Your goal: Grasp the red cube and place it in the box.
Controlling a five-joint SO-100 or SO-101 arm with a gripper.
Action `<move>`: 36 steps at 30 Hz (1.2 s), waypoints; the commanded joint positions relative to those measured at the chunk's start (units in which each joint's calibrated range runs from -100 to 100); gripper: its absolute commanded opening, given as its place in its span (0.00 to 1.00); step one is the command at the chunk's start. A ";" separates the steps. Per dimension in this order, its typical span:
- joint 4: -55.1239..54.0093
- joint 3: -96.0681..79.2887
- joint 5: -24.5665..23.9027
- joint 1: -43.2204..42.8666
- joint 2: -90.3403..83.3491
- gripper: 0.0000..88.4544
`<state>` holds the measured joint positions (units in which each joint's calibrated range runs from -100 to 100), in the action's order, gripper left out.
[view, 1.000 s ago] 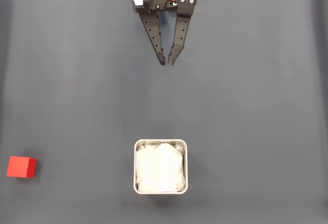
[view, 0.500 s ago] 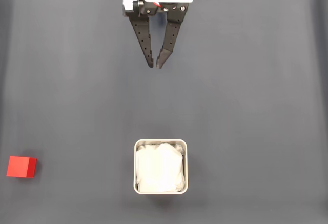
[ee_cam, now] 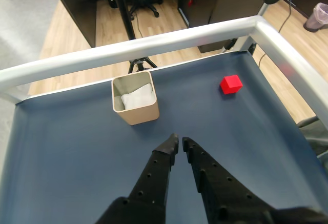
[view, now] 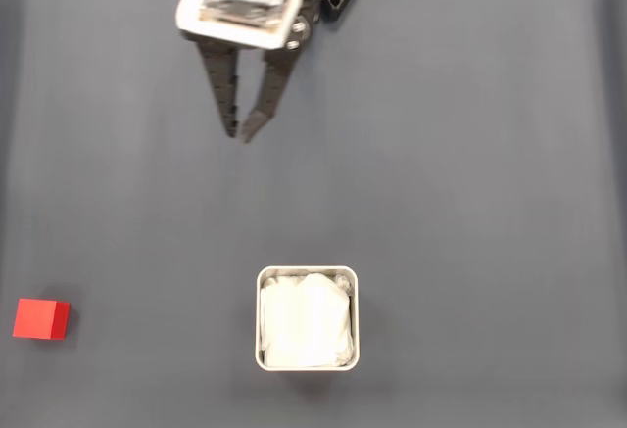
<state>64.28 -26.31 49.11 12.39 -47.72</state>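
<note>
Nothing of the task is done yet, as I judge it — on the dark table [view: 470, 193] the box [view: 307, 319] holds just its white lining, and the red cube [view: 41, 318] sits well apart from it at the left edge of the fixed view. Far from both, the gripper [view: 240, 135] hangs empty with its jaws nearly closed — approach, grasp, carry and drop all remain.

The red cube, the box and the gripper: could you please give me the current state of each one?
red cube: resting on the dark mat near the left edge in the fixed view, not grasped, well apart from the box.
box: upright, open at the top, holding only its white wrinkly lining, no cube inside.
gripper: near the far side of the mat, fingertips nearly together, holding nothing, away from both cube and box.
</note>
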 commanded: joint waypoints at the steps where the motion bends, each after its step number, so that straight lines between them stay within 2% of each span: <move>1: 0.23 3.32 -0.20 2.74 1.36 0.00; 13: -2.89 3.41 0.44 9.98 6.30 0.02; 36: -19.44 4.41 1.90 18.29 21.29 0.23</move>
<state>48.53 -24.86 50.38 29.90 -27.31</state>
